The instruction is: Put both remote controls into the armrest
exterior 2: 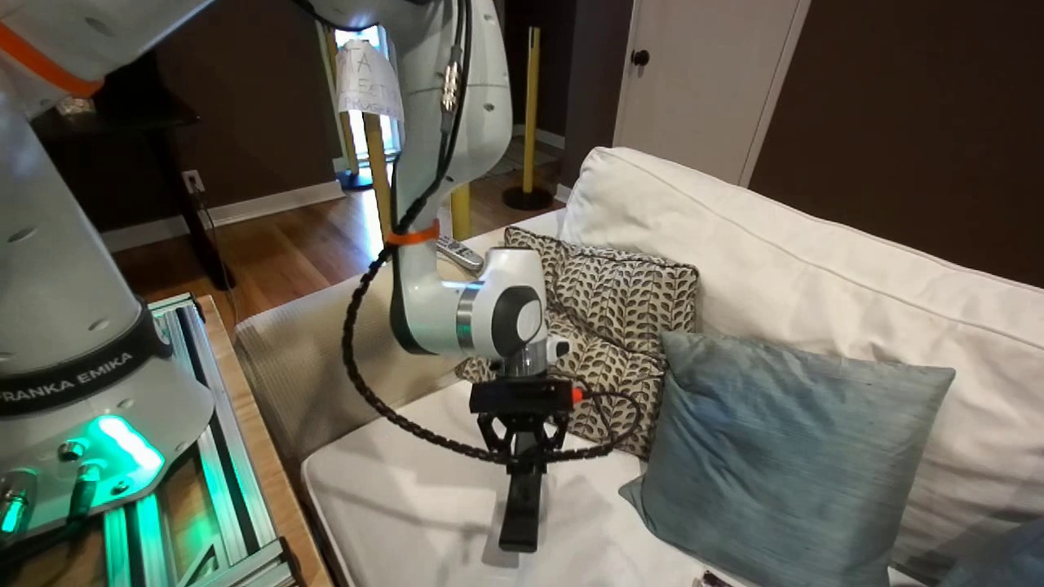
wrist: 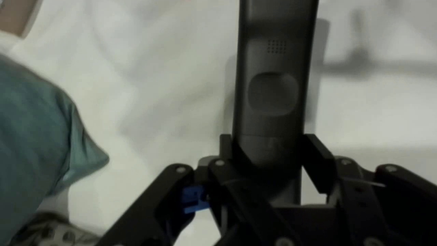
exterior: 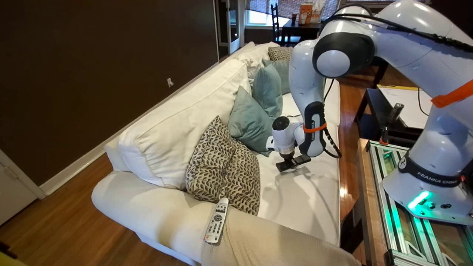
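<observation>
My gripper (wrist: 267,147) is shut on the black remote control (wrist: 273,92), its fingers pressing the long sides. In both exterior views this remote (exterior 2: 519,514) hangs level just above the white seat, its shadow close by. The gripper (exterior: 293,161) points down over the middle of the seat. The silver-grey remote control (exterior: 217,221) lies buttons up on top of the cream-white armrest (exterior: 159,207), beside the patterned cushion. Part of the armrest (exterior 2: 318,359) is behind my arm in an exterior view, where the silver-grey remote (exterior 2: 461,254) shows only partly.
A brown-and-cream patterned cushion (exterior: 221,166) leans between the seat and the armrest. Teal cushions (exterior: 249,118) rest along the backrest (exterior: 184,122). A light brown flat thing (wrist: 15,15) lies at the corner of the wrist view. The robot's wooden-edged table (exterior: 364,184) stands along the sofa's front.
</observation>
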Available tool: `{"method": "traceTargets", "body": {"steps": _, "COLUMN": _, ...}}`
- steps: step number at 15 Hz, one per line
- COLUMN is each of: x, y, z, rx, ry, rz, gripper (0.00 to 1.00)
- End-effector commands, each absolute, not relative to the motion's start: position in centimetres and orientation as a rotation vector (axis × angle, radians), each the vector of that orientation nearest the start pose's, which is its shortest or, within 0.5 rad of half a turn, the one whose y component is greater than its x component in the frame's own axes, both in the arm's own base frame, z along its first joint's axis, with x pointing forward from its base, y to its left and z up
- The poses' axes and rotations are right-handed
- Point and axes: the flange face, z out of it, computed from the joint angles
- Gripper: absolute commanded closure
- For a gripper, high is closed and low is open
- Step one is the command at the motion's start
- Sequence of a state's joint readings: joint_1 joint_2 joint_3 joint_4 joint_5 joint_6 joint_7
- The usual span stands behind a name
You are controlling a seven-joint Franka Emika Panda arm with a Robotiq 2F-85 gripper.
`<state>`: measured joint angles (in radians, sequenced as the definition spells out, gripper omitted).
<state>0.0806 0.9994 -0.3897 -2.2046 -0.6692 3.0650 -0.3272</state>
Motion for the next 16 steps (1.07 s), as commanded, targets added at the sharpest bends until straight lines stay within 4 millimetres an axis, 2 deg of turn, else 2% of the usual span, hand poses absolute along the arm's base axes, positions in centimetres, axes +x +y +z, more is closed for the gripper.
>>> {"method": "traceTargets", "body": {"steps": 1, "x": 42.9, "y": -8.1, "z": -0.7, "rx": -3.044, "ry": -1.557, "rz": 0.433, "gripper": 0.71}}
{"method": "traceTargets", "body": {"steps": 6, "x": 42.9, "y": -0.7, "z": 3.3, "rx": -2.894, "ry": -1.874, "rz": 0.337, "gripper": 0.71}}
{"method": "traceTargets", "body": {"steps": 11, "x": 42.6, "y": 4.6, "z": 6.7, "rx": -2.718, "ry": -2.117, "rz": 0.239, "gripper": 0.71}}
{"method": "traceTargets", "body": {"steps": 16, "x": 44.2, "y": 9.1, "z": 9.8, "rx": -2.504, "ry": -2.373, "rz": 0.121, "gripper": 0.71}}
